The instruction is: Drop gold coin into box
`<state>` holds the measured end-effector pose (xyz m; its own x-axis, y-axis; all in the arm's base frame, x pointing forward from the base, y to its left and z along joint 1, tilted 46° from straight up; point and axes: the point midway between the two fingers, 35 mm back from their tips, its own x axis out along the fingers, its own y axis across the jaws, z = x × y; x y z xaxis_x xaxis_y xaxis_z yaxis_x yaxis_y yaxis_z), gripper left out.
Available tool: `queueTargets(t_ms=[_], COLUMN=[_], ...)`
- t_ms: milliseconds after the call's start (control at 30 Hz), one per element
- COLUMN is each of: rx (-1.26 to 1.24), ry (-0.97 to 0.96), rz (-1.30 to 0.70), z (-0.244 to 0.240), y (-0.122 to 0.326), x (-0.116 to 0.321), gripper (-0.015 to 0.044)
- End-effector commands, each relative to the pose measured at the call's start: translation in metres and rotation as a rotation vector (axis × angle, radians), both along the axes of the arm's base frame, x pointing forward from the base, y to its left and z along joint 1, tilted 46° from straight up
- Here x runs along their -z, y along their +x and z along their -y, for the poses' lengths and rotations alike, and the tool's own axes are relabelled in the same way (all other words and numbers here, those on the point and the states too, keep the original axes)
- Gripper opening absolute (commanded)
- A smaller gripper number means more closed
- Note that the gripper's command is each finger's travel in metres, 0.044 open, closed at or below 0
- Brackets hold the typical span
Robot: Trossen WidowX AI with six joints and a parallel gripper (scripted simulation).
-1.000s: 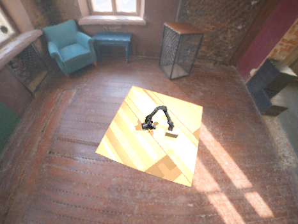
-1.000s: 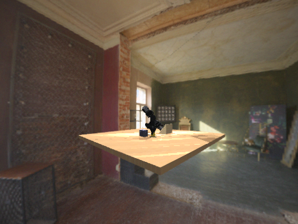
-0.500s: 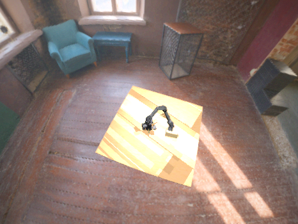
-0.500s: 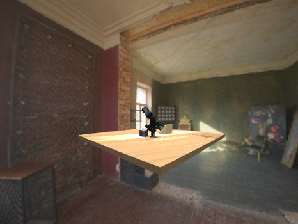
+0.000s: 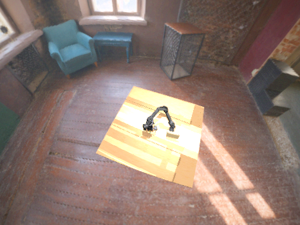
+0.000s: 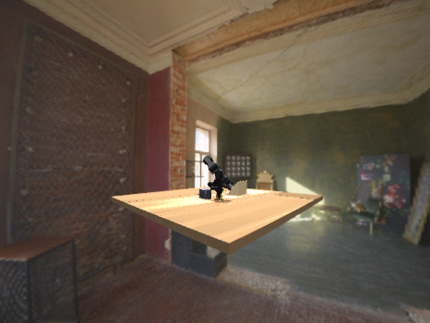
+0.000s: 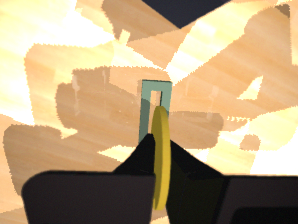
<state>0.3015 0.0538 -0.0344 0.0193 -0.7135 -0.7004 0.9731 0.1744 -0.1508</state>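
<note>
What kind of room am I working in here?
Likely an old lived-in room or studio: worn plank floor, teal armchair under a window, brick wall.
</note>
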Motion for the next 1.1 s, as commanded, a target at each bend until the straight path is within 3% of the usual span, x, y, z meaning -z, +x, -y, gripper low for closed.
queueTargets(t_ms=[0,1067], rx=[-0.004,-0.004], ry=[-0.001,0.002], rz=[0.001,-0.001], z=[-0.005,-0.063], y=[0.002,-0.001], x=[-0.005,-0.061], gripper=[0.0000,0.0000])
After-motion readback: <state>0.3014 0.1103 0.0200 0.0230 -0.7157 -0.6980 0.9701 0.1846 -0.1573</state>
